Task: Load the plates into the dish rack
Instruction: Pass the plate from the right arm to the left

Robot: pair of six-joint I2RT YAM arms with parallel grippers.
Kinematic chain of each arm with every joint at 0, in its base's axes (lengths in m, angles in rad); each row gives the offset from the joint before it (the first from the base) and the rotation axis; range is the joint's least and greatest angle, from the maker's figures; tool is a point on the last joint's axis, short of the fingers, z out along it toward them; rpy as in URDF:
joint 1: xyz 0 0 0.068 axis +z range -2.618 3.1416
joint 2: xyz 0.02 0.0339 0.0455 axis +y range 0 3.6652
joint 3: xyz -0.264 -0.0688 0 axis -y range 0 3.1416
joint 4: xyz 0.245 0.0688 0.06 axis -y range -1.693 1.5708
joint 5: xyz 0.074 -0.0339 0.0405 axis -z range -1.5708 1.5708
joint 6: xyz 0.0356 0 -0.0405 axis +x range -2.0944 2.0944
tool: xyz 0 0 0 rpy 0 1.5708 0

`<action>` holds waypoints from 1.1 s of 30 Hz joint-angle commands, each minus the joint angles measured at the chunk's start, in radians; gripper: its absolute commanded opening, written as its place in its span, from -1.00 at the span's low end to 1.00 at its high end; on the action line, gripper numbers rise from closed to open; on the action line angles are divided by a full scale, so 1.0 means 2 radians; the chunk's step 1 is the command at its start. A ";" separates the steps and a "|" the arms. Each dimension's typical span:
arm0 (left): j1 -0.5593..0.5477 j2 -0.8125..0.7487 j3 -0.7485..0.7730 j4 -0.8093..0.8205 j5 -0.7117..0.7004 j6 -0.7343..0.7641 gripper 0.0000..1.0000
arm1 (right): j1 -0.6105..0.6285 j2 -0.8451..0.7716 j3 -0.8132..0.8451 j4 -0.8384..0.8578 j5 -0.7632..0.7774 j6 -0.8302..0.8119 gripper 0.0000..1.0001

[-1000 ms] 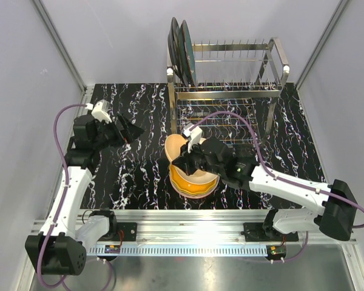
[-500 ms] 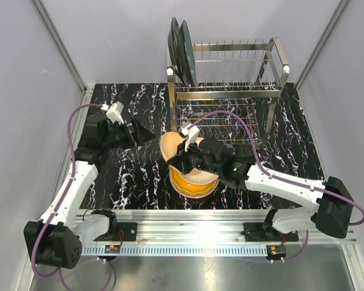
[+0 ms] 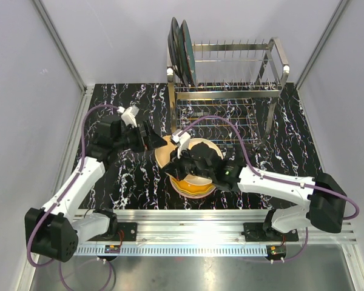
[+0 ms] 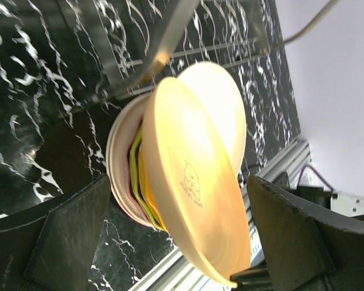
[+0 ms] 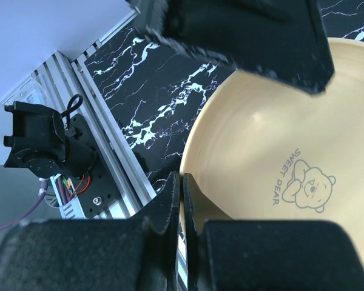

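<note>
My right gripper (image 3: 183, 165) is shut on the near rim of a cream-yellow plate (image 3: 201, 147) with a bear print (image 5: 306, 185) and holds it tilted up on edge above a stack of plates (image 3: 194, 185). In the right wrist view its fingers (image 5: 173, 209) pinch that rim. My left gripper (image 3: 156, 142) is open at the plate's left side. In the left wrist view the plate (image 4: 194, 182) stands between its spread fingers (image 4: 73, 233), touching neither. Three dark plates (image 3: 182, 51) stand at the left end of the chrome dish rack (image 3: 236, 91).
The stack shows orange, green and pink rims (image 4: 124, 176) and sits on the black marbled table (image 3: 127, 176) in front of the rack's lower tier (image 3: 221, 124). An aluminium rail (image 3: 188, 233) runs along the near edge. Grey walls close in both sides.
The left arm has swung right, bringing its open gripper up to the plate. The right gripper has kept the cream plate tilted above the stack, shifting slightly left.
</note>
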 commanded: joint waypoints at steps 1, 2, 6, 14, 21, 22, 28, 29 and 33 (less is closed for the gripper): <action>-0.020 0.014 0.000 0.004 0.008 0.003 0.91 | 0.010 -0.003 0.027 0.029 0.016 -0.007 -0.99; -0.028 0.020 0.003 -0.002 0.003 0.011 0.89 | 0.011 -0.004 0.028 0.027 0.016 -0.007 -1.00; -0.045 0.028 0.018 -0.036 -0.026 0.029 0.74 | 0.016 -0.009 0.026 0.026 0.032 -0.010 -1.00; -0.071 0.025 0.036 -0.069 -0.086 0.056 0.11 | 0.028 -0.007 0.035 0.004 0.055 -0.020 -1.00; -0.074 0.020 0.035 -0.063 -0.073 0.052 -0.20 | 0.046 0.003 0.088 -0.065 0.079 -0.045 -1.00; -0.074 0.018 0.035 -0.064 -0.072 0.051 -0.22 | 0.051 0.006 0.093 -0.070 0.083 -0.048 -1.00; -0.073 0.010 0.046 -0.080 -0.050 0.057 -0.53 | 0.064 0.016 0.107 -0.092 0.102 -0.055 -1.00; -0.073 0.008 0.048 -0.088 -0.048 0.059 -0.59 | 0.066 0.019 0.109 -0.095 0.104 -0.055 -1.00; -0.073 -0.006 0.056 -0.111 -0.050 0.072 -0.81 | 0.082 0.033 0.117 -0.101 0.122 -0.057 -0.94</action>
